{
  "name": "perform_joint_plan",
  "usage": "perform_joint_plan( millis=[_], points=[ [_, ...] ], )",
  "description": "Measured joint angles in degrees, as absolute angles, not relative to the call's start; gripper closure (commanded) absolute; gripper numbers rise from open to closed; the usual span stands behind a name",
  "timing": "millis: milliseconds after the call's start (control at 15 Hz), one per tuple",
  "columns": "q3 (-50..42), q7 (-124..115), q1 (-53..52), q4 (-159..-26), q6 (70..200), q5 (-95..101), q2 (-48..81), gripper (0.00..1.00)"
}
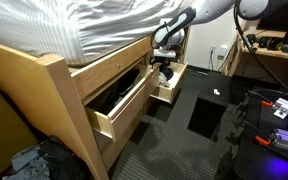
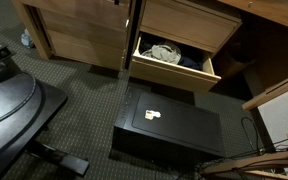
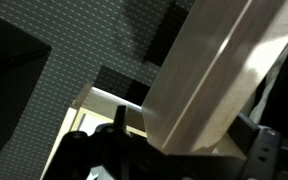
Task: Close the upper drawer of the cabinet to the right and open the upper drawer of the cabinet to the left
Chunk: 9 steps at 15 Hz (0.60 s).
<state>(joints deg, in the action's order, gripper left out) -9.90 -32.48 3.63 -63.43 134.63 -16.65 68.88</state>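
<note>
In an exterior view the right-hand cabinet's lower drawer (image 2: 174,72) stands pulled out, with folded clothes (image 2: 164,53) inside. The left-hand cabinet's upper drawer (image 2: 79,15) is open. My gripper does not show in that view. In an exterior view my gripper (image 1: 164,68) hangs from the arm over the far pulled-out drawer (image 1: 170,92). In the wrist view my gripper (image 3: 184,140) is open. A pale wooden panel (image 3: 204,70) runs between its dark fingers (image 3: 117,135). Whether a finger touches the wood I cannot tell.
A nearer, larger drawer (image 1: 119,105) also stands open under the bed (image 1: 94,25). A black box (image 1: 208,112) (image 2: 169,128) lies on the carpet just in front of the open drawer. Dark equipment (image 2: 14,100) sits on the floor to one side.
</note>
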Motion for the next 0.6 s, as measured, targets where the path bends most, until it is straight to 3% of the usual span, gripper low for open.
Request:
perform_joint_plan(
  millis=[600],
  points=[
    [-9.9,-32.6,3.7,-62.2,134.6,-16.6,69.3,0.00]
  ],
)
